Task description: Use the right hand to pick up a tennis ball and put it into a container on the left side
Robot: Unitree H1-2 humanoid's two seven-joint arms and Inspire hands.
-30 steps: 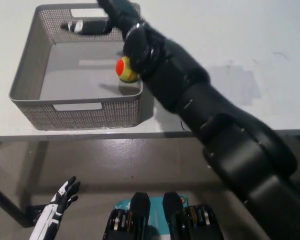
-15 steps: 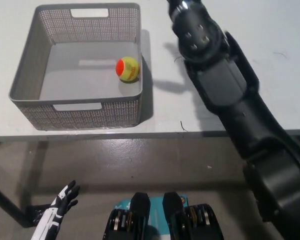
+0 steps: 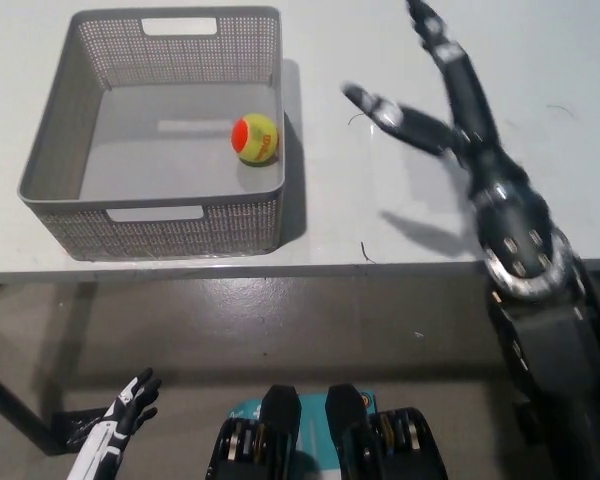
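A yellow and orange tennis ball [image 3: 257, 138] lies inside the grey mesh basket [image 3: 50, 160] on the left of the white table, near the basket's right wall. My black right hand [image 3: 450, 110] hovers over the table to the right of the basket, open, fingers spread wide, holding nothing. Its arm runs down to the bottom right. My white left hand [image 3: 115, 435] rests low at the bottom left, below the table edge, with its fingers apart.
The white table [image 3: 380, 200] stretches right of the basket, its front edge crossing the picture at mid height. Below it lies a grey floor, with a dark table leg [image 3: 10, 410] at the lower left.
My right arm has pulled back out of the basket and swung right and toward me, leaving the ball resting in the basket. The hand now shows open over the table.
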